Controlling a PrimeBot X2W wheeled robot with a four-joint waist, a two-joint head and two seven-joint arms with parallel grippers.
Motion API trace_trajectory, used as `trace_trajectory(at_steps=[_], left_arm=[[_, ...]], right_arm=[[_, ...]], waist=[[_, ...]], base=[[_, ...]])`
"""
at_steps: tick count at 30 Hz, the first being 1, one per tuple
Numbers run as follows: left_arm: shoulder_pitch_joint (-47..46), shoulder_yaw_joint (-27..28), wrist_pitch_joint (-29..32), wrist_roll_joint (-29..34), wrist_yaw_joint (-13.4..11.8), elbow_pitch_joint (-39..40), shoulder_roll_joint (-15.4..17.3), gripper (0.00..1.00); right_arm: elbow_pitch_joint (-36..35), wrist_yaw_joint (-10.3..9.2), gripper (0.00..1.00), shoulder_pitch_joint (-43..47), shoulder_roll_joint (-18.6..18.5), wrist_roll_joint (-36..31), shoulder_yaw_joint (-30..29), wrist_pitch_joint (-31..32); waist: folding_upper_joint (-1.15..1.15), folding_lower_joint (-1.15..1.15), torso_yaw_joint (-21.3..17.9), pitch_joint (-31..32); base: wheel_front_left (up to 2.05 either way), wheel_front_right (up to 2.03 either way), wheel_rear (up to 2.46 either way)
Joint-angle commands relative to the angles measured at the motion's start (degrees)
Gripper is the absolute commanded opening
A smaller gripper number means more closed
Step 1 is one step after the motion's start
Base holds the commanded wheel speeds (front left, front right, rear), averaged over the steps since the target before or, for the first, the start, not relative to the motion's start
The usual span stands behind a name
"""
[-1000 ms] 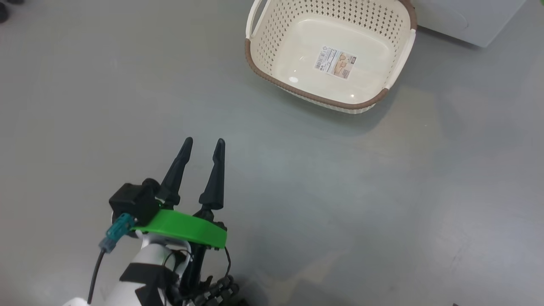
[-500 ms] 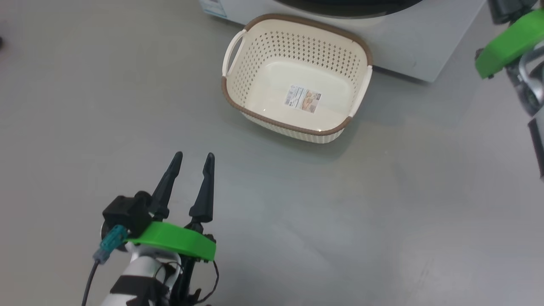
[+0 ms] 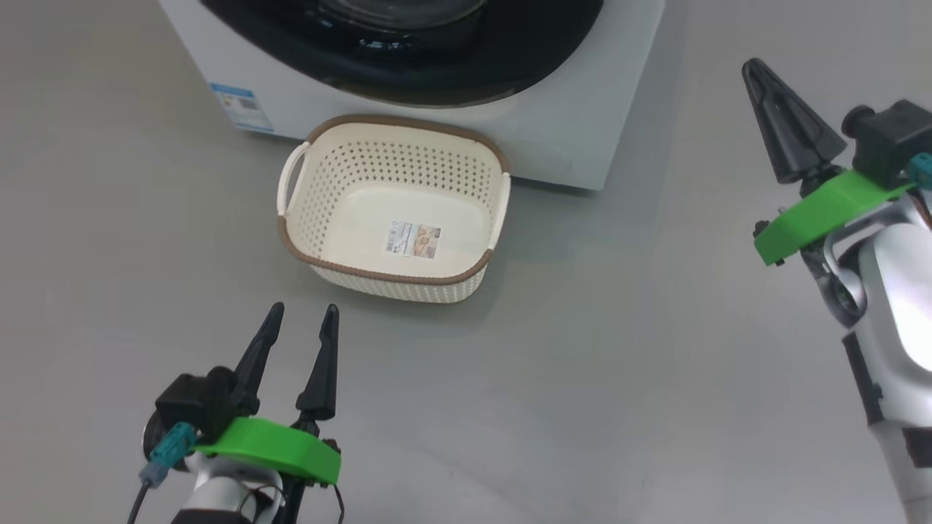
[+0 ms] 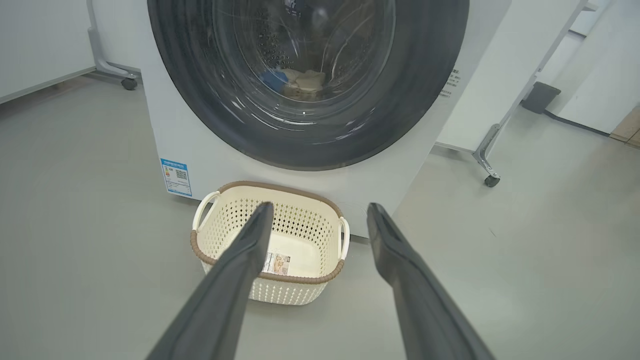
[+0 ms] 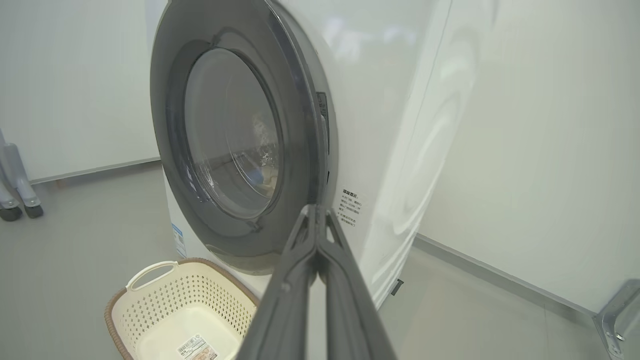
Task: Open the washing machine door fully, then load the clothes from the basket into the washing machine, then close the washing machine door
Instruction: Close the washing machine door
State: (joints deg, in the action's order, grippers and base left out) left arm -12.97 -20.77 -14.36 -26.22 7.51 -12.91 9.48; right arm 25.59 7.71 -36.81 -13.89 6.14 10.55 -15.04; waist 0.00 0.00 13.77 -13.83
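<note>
Since the clothes (image 4: pixel 306 82) lie inside the washing machine (image 3: pixel 582 138), the basket (image 3: pixel 397 290) empty against its front, we judge the door (image 3: pixel 437 76) closed and need only verify latching, left jaws spread empty, right jaws pressed together empty.

Washing machine door (image 3: pixel 437 80) cropped at top, clothes (image 4: pixel 305 80) dim behind it (print indistinct), basket (image 5: pixel 190 295) clipped at bottom

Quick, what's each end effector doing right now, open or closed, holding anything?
The left end effector: open, holding nothing.
The right end effector: closed, fingers pressed together, holding nothing.
</note>
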Motion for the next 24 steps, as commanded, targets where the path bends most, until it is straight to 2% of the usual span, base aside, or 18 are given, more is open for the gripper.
trace_trajectory(at_steps=[1,12,24], left_arm=[[-0.55,2.37,-0.63,0.54,-0.02,1.69,1.63,1.0],[2.3,3.84,-0.63,1.24,-0.02,1.1,2.27,1.0],[6.38,7.89,-0.63,3.62,-0.02,-0.67,-0.11,1.0]], right_arm=[[-2.72,-0.22,0.0,0.48,0.8,0.22,-0.4,0.04],[-9.38,-0.22,0.0,16.47,2.93,-1.74,-7.39,0.04],[-13.35,-0.22,0.0,28.19,9.22,-2.33,-16.87,0.04]], waist=[[0.0,0.0,-3.03,2.32],[0.0,0.0,-8.9,7.11],[0.0,0.0,-11.63,11.26]], base=[[0.0,0.0,0.0],[0.0,0.0,0.0],[0.0,0.0,0.0]])
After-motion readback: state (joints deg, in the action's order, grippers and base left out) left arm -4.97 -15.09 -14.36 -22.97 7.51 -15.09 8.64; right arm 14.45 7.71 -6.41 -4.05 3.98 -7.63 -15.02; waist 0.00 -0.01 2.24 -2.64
